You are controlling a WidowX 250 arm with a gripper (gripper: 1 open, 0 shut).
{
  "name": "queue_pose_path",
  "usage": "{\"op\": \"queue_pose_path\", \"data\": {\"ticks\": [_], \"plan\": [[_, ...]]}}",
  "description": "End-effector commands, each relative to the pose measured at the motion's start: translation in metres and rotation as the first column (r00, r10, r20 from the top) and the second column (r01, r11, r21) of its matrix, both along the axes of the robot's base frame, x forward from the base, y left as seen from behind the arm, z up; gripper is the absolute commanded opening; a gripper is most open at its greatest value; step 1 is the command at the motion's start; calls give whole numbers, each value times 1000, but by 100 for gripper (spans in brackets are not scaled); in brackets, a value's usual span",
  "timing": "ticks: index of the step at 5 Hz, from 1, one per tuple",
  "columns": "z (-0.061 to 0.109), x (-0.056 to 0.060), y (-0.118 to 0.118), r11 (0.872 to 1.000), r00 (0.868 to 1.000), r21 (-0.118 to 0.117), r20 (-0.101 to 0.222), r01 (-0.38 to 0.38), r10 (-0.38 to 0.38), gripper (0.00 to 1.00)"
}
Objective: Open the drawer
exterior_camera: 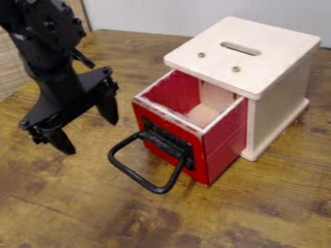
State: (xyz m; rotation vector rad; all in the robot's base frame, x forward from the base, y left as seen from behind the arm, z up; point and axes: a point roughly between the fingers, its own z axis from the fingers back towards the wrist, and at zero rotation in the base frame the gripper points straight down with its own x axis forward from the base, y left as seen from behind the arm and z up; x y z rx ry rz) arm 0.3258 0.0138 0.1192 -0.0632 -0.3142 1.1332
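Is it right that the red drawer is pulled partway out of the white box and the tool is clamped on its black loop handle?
Not quite. The camera view shows the tool open and off to the left, clear of the handle. The red drawer is indeed partway out of the white box.

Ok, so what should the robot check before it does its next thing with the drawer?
1. Drawer pulled out of the white box: ok, it sticks out and the pale inside shows.
2. Gripper open: ok, the fingers stand apart.
3. Gripper off the handle: ok, it hangs up and to the left of the loop, holding nothing.
4. Handle in one piece: ok, the black loop sticks out from the front of the drawer.
5. Drawer out as far as it goes: cannot tell, its back end is hidden in the box.
6. Something inside the drawer: cannot tell, only part of the inside shows.
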Motion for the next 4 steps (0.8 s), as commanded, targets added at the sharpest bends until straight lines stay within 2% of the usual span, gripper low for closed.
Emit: {"op": "queue_pose_path", "data": {"ticks": [1,4], "plan": [[15,6,-6,1000,998,11,52,29,-29,100],[16,5,-8,998,997,12,57,59,-60,100]]}}
